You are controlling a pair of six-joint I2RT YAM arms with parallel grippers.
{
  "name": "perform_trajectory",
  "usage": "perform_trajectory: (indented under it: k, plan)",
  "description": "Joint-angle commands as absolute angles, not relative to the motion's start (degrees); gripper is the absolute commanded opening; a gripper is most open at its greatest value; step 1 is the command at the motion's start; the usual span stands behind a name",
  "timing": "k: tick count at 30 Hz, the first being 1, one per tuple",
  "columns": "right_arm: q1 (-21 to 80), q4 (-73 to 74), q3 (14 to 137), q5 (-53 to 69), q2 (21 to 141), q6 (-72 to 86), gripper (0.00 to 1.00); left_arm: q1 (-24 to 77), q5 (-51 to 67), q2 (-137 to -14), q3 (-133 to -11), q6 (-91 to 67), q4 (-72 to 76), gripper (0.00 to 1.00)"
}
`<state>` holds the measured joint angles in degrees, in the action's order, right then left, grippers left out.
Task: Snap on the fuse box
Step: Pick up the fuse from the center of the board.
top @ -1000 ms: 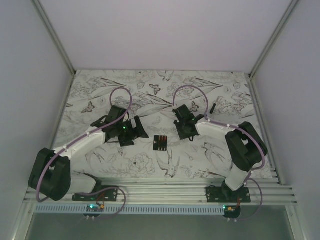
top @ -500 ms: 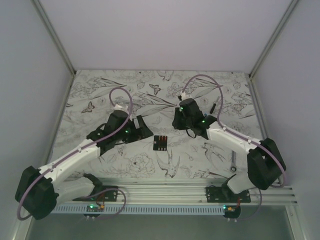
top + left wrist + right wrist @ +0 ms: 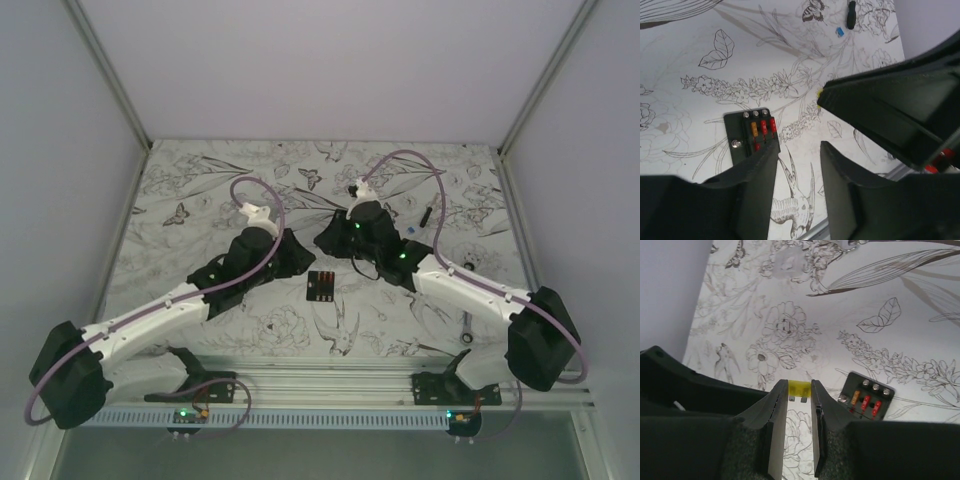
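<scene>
The fuse box (image 3: 320, 286) is a small black square lying flat on the flowered table, with red and orange fuses on its face. It also shows in the left wrist view (image 3: 746, 134) and the right wrist view (image 3: 867, 398). My right gripper (image 3: 333, 243) hovers just behind the box, shut on a small yellow fuse (image 3: 799, 387) pinched at its fingertips (image 3: 799, 391). My left gripper (image 3: 292, 257) hangs to the box's left, its jaws (image 3: 799, 150) part way apart with only table between them. One left finger (image 3: 762, 165) covers the box's near corner.
A short black bar (image 3: 427, 214) and a tiny blue fuse (image 3: 413, 231) lie at the back right. A small metal piece (image 3: 466, 331) sits near the right arm's base. The aluminium rail (image 3: 330, 375) runs along the near edge.
Both arms have reached inward and now flank the fuse box. The left gripper's jaws have narrowed. The right gripper has kept the yellow fuse.
</scene>
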<state>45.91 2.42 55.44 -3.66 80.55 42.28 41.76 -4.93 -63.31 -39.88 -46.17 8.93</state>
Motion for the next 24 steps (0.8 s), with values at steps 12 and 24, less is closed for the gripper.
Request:
perform_trajectory:
  k: [12, 24]
  plan:
    - [48.4, -4.0, 53.5, -2.7, 78.7, 47.9, 0.26, 43.9, -11.0, -66.0, -39.7, -42.3, 19.4, 0.3]
    - [49.6, -5.2, 52.1, -1.0, 78.7, 49.8, 0.26, 44.1, -12.5, -67.0, -39.9, -41.9, 19.8, 0.0]
